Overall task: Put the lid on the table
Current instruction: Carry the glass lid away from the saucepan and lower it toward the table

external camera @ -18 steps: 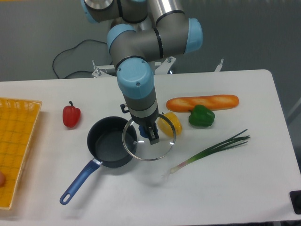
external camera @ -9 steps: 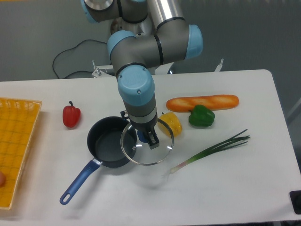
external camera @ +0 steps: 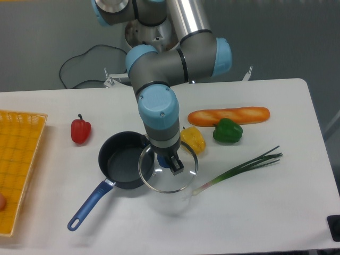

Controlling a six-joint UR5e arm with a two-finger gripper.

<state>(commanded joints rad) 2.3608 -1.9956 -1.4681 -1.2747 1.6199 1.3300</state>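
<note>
The round glass lid (external camera: 159, 179) with a silver rim hangs above the white table (external camera: 255, 202), just right of the dark saucepan (external camera: 123, 167) and overlapping its right edge in the view. My gripper (external camera: 169, 164) is shut on the lid's small blue centre knob and points straight down. The lid's shadow lies on the table below it. The saucepan is open, with its blue handle pointing to the front left.
A yellow pepper (external camera: 192, 139), a green pepper (external camera: 227, 130) and a baguette (external camera: 228, 115) lie right of the arm. A spring onion (external camera: 239, 169) lies front right. A red pepper (external camera: 81, 130) sits left; a yellow woven tray (external camera: 18, 164) is at the far left.
My gripper has carried the lid forward and a little lower, away from the saucepan, towards the bare table in front of the yellow pepper.
</note>
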